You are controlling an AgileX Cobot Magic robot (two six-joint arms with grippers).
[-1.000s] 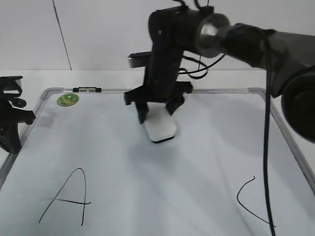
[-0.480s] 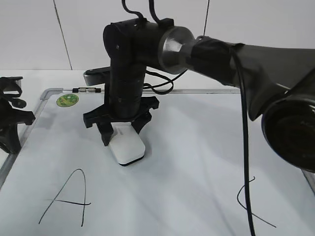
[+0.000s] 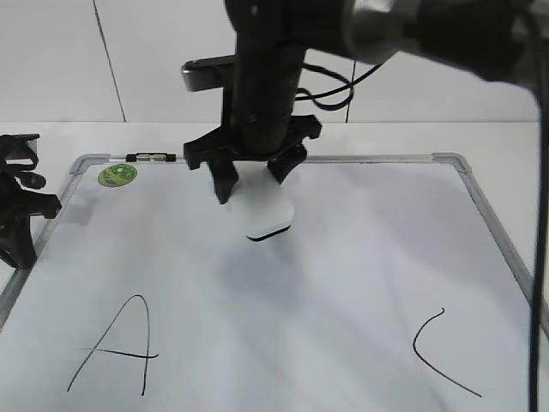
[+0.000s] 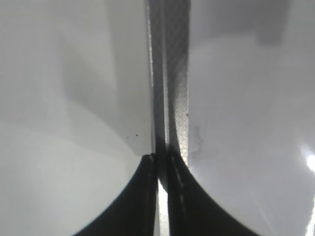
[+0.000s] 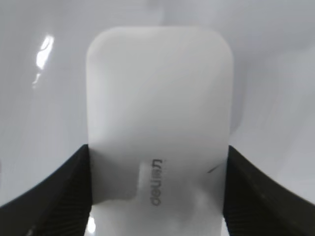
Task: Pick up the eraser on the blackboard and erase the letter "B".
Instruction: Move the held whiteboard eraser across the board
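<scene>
My right gripper [image 3: 253, 184] is shut on the eraser [image 3: 268, 215], a white oblong block with a dark underside. It holds the eraser over the upper middle of the blackboard [image 3: 386, 257]. I cannot tell whether the eraser touches the board. In the right wrist view the eraser [image 5: 157, 98] fills the space between the two fingers [image 5: 157, 167], grey print up. No letter "B" shows between the "A" [image 3: 116, 348] and the "C" [image 3: 442, 352]. My left gripper [image 3: 21, 215] rests at the board's left edge, shut [image 4: 161, 164] over the grey frame [image 4: 172, 73].
A round green sticker [image 3: 118, 174] sits in the far left corner of the board. A small black-and-clear marker [image 3: 151, 156] lies on the far frame beside it. The white table surrounds the board, and a white wall stands behind.
The right gripper carried the eraser to the left and nearer, then back to the right and farther up the board. The left arm has not moved.
</scene>
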